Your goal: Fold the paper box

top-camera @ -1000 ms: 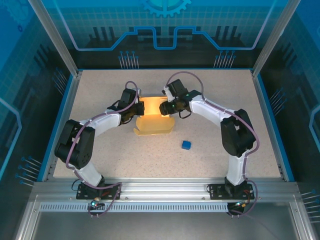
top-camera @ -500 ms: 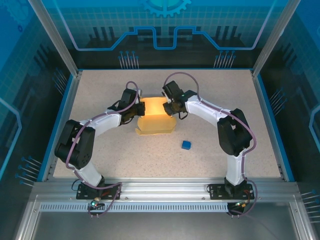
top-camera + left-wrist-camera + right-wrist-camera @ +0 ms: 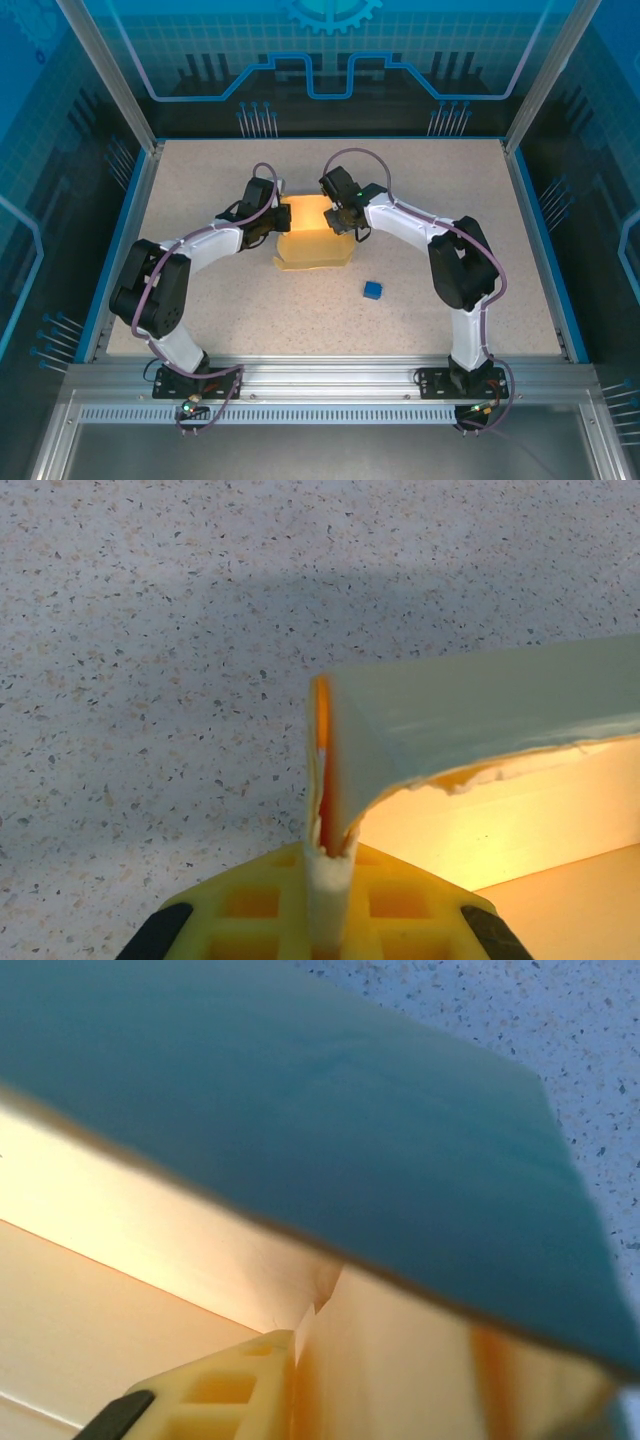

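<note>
The paper box (image 3: 312, 245) is a pale yellow, partly folded piece at mid-table, its back wall standing and glowing orange. My left gripper (image 3: 268, 222) is at its left back corner. In the left wrist view that gripper (image 3: 329, 855) is shut on the upright left wall (image 3: 450, 720), which is pinched thin between the yellow fingers (image 3: 250, 905). My right gripper (image 3: 345, 218) is at the right back corner. In its wrist view, a box wall (image 3: 400, 1360) lies flat against the one visible finger (image 3: 235, 1385) of that gripper (image 3: 310, 1350), and the other finger is hidden behind the wall.
A tiny blue cube (image 3: 373, 290) lies on the speckled table (image 3: 450, 180), front right of the box. A blue rim (image 3: 540, 240) and frame posts border the table. A shaded flap (image 3: 300, 1090) looms close over the right wrist camera.
The right gripper has moved left onto the box's right back corner and its jaws have closed in. The box's front edge has shifted slightly. The left gripper has held still.
</note>
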You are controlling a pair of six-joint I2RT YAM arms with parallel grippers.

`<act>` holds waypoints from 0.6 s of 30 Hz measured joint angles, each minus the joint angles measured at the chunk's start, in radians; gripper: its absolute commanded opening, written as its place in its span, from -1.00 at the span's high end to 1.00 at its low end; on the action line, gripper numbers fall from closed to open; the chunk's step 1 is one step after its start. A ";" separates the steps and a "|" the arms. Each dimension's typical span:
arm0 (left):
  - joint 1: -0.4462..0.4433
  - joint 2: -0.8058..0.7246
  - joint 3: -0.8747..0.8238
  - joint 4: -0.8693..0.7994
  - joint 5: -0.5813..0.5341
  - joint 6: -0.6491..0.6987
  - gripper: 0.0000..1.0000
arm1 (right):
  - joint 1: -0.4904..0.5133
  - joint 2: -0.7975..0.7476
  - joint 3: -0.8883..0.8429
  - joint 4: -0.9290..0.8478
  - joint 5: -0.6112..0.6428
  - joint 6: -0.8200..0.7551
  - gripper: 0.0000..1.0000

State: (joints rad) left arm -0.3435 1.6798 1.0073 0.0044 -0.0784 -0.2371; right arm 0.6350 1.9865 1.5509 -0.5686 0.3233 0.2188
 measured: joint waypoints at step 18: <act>-0.007 0.000 0.000 0.000 0.024 -0.002 0.93 | 0.018 0.038 0.014 0.008 0.172 -0.004 0.66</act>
State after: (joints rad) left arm -0.3508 1.6798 1.0073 0.0048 -0.0547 -0.2394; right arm 0.6533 2.0243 1.5646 -0.5606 0.4957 0.2146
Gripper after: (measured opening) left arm 0.087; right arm 0.171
